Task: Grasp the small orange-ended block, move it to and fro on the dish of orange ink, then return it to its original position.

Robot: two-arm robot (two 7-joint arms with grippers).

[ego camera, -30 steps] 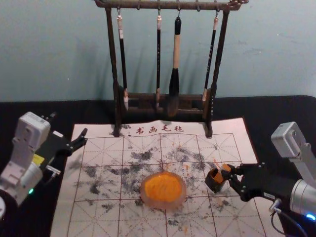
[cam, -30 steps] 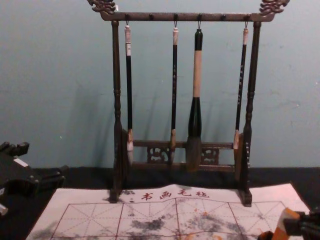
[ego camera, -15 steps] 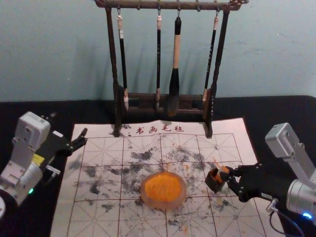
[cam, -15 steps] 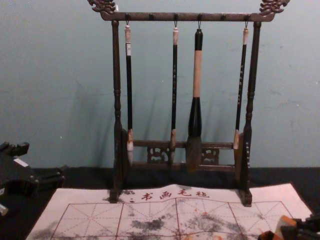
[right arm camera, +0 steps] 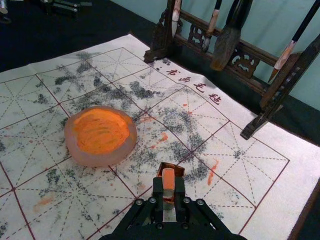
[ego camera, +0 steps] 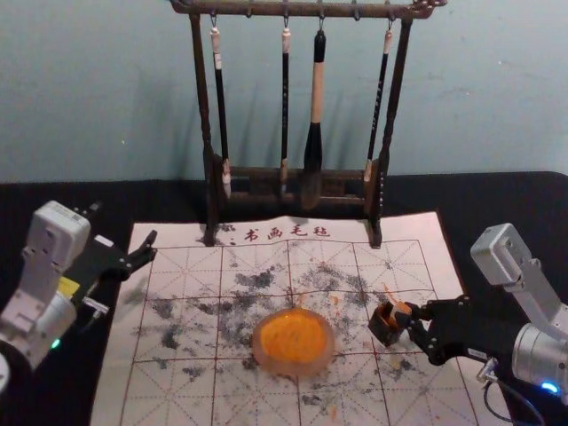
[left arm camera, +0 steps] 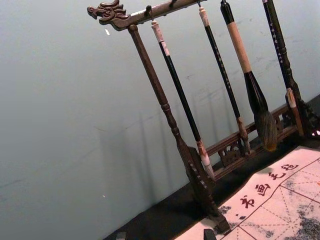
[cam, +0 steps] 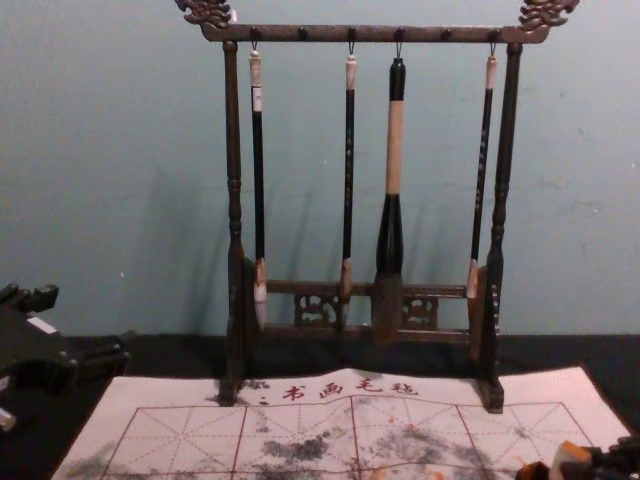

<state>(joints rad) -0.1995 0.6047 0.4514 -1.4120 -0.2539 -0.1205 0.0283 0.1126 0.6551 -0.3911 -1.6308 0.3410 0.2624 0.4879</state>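
In the head view, the right gripper (ego camera: 411, 318) reaches in from the robot's right, low over the mat, its fingers pinching a small block with an orange end (ego camera: 399, 311). The block is at the mouth of a small dark square box (ego camera: 385, 328); how deep it sits inside cannot be told. In the right wrist view, the block is squeezed between the two black fingertips, its orange end showing.

To the left of the box, apart from it, is a round translucent dish (ego camera: 293, 367) of orange ink. Both stand on a white mat (ego camera: 177, 399) with red grid lines, Chinese characters, black smudges and a few orange marks, spread over the black-covered desk (ego camera: 515, 204). Across the mat's far edge stands a dark carved wooden rack (ego camera: 202, 98) with four hanging brushes (ego camera: 315, 106), one much thicker.

The left gripper (ego camera: 124, 224) is parked beside the mat's far left corner, its fingers spread and holding nothing.
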